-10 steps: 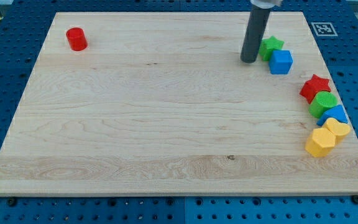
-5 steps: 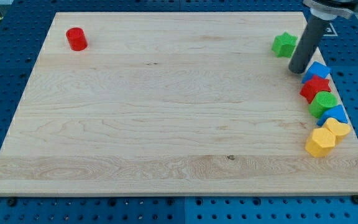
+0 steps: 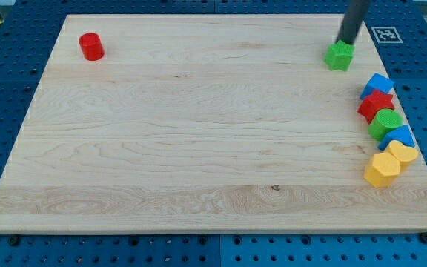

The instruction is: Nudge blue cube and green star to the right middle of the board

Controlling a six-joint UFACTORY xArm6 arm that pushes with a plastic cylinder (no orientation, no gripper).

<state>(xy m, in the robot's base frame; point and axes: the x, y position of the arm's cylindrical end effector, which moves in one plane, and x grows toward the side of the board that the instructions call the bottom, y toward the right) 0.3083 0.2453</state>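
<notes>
Tip set behind the green star, blue cube already parked at the right edge

My tip [image 3: 343, 42] sits at the upper right of the frame, touching or just above the top of the green star [image 3: 339, 55]; there is no gripper here, only the rod, so nothing is held. The blue cube [image 3: 377, 84] lies at the right edge of the desk [image 3: 199, 133], against the red star [image 3: 375, 103], so its part looks about done. The step in hand seems to be the star: the next move calls for a push down and rightward toward the cube. In the way stands the right-edge column: green block [image 3: 385, 122], another blue block [image 3: 400, 136], two yellow blocks [image 3: 390, 162]; a hard shove could scatter them. The red cylinder [image 3: 91, 46] sits far off at upper left
</notes>
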